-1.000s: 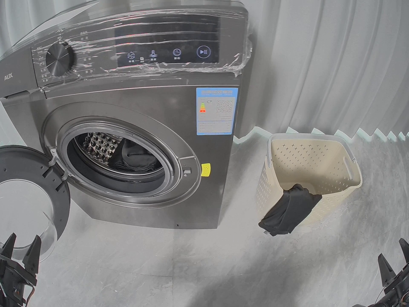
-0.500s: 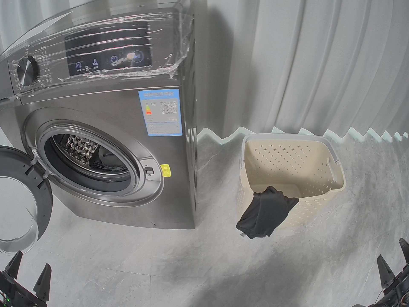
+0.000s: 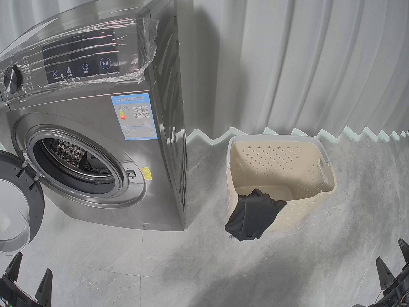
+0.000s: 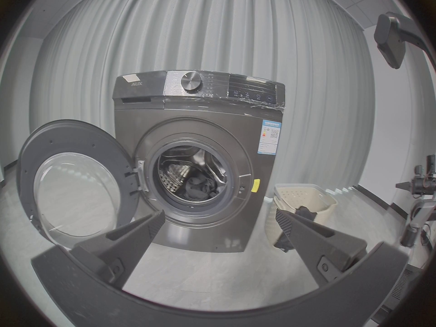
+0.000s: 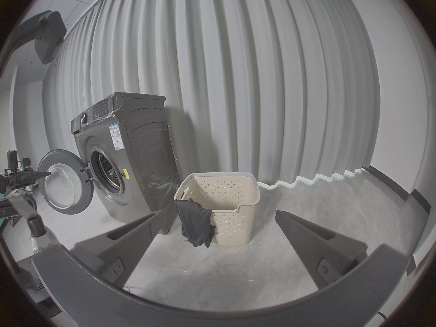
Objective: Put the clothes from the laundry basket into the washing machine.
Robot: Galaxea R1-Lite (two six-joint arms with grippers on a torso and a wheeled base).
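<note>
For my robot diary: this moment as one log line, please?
washer door open | garment draped over laundry basket rim | left fingers, right fingers open, empty

**A:** Any print on the washing machine (image 3: 166, 107)?

**B:** A blue-edged label (image 3: 134, 117) on its front, right of the drum opening (image 3: 74, 163): coloured rating bars and fine lines too small to read. Below it, a small yellow sticker (image 3: 146, 173), seemingly blank.

**A:** And the control panel (image 3: 81, 62)?

**B:** Lit symbols in a row; a ringed play-pause sign (image 3: 105, 63) is plain. Tiny captions ring the dial (image 3: 12, 79), unreadable. A short word mark (image 4: 136, 83) sits at the machine's top corner.
</note>
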